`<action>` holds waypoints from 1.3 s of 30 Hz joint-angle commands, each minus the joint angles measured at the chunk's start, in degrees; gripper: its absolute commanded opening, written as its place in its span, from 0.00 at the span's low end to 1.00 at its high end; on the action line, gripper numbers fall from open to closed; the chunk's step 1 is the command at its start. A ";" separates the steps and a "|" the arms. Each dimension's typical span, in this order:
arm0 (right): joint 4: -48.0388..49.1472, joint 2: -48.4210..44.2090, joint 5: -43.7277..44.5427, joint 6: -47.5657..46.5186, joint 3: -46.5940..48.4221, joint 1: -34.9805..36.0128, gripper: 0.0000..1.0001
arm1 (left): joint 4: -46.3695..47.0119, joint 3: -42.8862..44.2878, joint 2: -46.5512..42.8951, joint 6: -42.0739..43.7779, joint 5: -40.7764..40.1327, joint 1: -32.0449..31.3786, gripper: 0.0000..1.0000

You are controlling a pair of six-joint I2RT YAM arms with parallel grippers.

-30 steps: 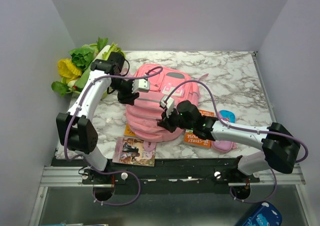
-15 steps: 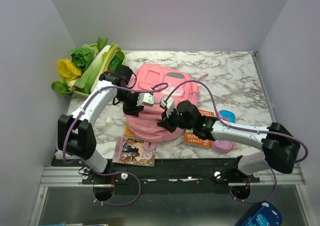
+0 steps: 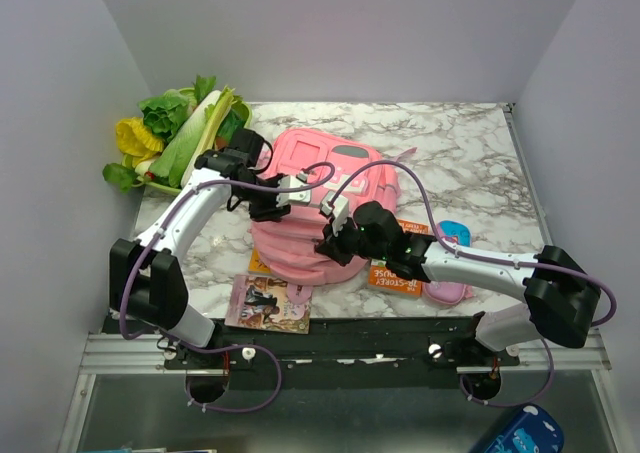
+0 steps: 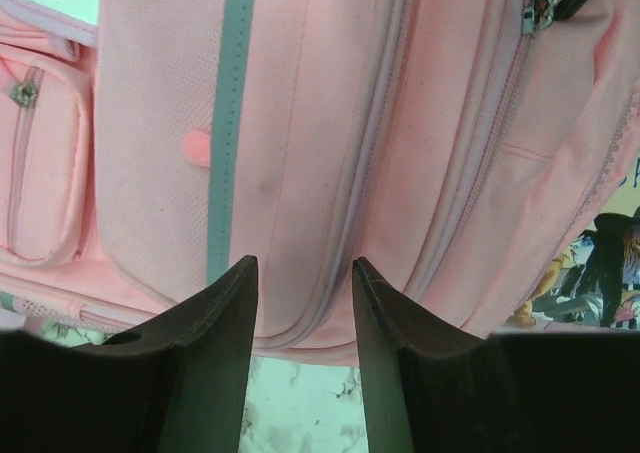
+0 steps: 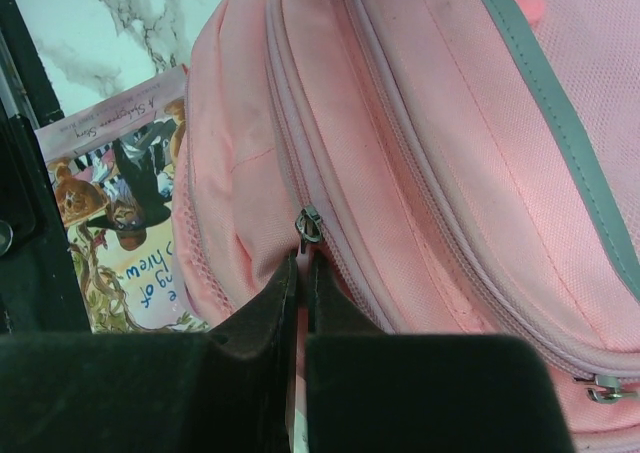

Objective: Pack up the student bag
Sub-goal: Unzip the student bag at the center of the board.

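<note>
The student bag [image 3: 295,253] lies flat in the middle of the counter [image 3: 450,153], front pockets up, its near end resting on two books [image 3: 268,303]. The right hand [image 5: 303,268] is closed to a thin pinch on a zip pull [image 5: 308,223] at the bag's near edge. The left hand [image 4: 303,273] hovers over the front panel with its jaws about half apart and nothing between them. The bag looks soft, light and floppy, so the fabric will probably bunch and follow the zip rather than resist it. It likely needs pinning or holding by a seam ridge or strap near the zip track. The smooth panels offer little to grip.
</note>
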 commanded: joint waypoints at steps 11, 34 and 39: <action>2.24 -1.14 -1.31 0.41 1.81 0.57 0.01 | 3.64 -0.81 1.15 -0.91 -2.14 -0.57 0.14; -11.21 0.96 17.68 -3.28 12.09 -4.61 0.01 | 11.49 2.54 -1.92 -46.10 0.24 -2.50 0.00; -11.74 1.05 17.76 -3.55 11.22 -7.16 0.01 | 8.76 1.93 -2.10 -46.20 0.94 -6.01 0.00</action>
